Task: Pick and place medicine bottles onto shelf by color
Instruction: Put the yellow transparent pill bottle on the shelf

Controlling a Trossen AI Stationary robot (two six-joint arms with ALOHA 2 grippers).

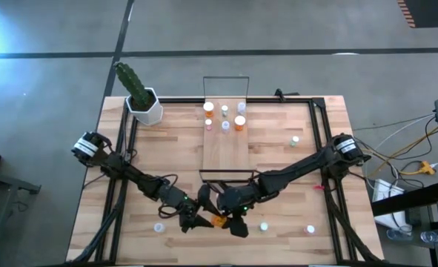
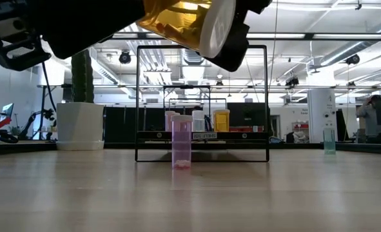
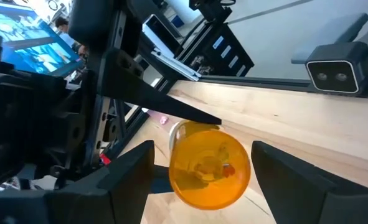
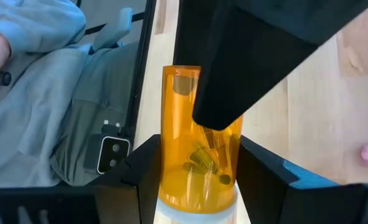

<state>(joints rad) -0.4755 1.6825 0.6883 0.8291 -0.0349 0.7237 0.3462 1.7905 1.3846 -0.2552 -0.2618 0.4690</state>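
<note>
Your right claw (image 4: 199, 180) pinches the orange bottle (image 4: 199, 149) near its white cap, lifted off the tabletop (image 1: 278, 159) at the front edge. Your left claw (image 3: 202, 168) stands spread around the bottle's base, not touching it. The bottle looks light, stiff and smooth, likely slippery, with pills loose inside. Hold it across the body, squarely, before carrying it to the shelf (image 1: 226, 152).
</note>
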